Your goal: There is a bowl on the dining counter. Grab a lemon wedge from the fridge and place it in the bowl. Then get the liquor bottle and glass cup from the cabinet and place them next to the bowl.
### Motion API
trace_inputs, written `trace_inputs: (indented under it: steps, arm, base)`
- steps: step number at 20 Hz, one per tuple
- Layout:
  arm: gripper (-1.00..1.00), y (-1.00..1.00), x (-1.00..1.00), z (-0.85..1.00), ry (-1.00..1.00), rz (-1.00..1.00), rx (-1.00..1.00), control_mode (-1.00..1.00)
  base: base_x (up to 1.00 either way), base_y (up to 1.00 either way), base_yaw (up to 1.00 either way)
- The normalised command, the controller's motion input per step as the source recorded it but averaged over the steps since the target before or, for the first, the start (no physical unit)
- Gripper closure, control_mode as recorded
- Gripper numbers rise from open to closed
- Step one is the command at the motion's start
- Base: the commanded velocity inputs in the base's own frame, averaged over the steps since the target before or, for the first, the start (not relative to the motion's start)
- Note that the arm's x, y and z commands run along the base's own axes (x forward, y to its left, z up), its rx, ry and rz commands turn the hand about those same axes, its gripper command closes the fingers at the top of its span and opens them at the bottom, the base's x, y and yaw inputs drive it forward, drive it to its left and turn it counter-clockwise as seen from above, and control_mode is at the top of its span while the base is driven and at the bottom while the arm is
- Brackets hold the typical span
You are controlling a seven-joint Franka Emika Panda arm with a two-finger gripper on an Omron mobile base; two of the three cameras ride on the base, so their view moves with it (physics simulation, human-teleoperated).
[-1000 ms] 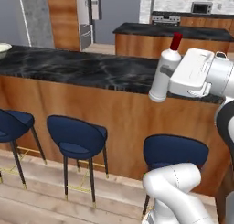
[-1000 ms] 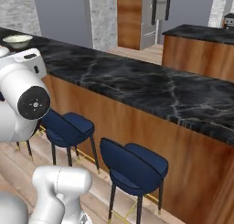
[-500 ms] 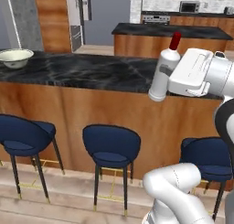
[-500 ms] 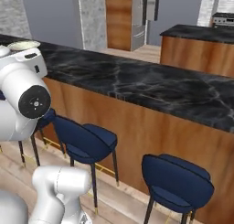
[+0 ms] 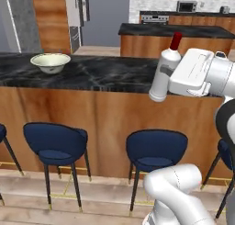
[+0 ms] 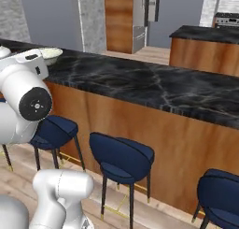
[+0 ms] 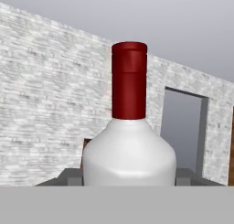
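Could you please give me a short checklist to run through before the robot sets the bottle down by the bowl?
1. Liquor bottle held in the end effector: ok, it hangs clear in front of the dining counter.
2. Bottle roughly upright, red cap on top: ok, only slightly tilted.
3. Bowl located on the counter: ok, well to the left of the bottle in the left base view.
4. Bare counter beside the bowl for the bottle: ok, dark marble shows on both sides of it.
5. Lemon wedge in the bowl: cannot tell, the inside is too small to read.
6. Glass cup by the bowl: not ok, none stands there.
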Motion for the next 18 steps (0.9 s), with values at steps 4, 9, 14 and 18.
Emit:
trace_inputs:
  steps: [4, 9, 14, 18]
  arm:
    - [1.00, 0.00, 0.00, 0.00, 0.00, 0.00, 0.00, 1.00]
    - [1.00, 0.00, 0.00, 0.00, 0.00, 0.00, 0.00, 1.00]
    - [1.00, 0.00, 0.00, 0.00, 0.00, 0.00, 0.00, 1.00]
    - [1.00, 0.00, 0.00, 0.00, 0.00, 0.00, 0.00, 1.00]
  base:
    - [0.17, 0.97, -0.15]
    - [0.52, 0.84, -0.21]
    - [0.62, 0.56, -0.41]
    - [0.61, 0.29, -0.50]
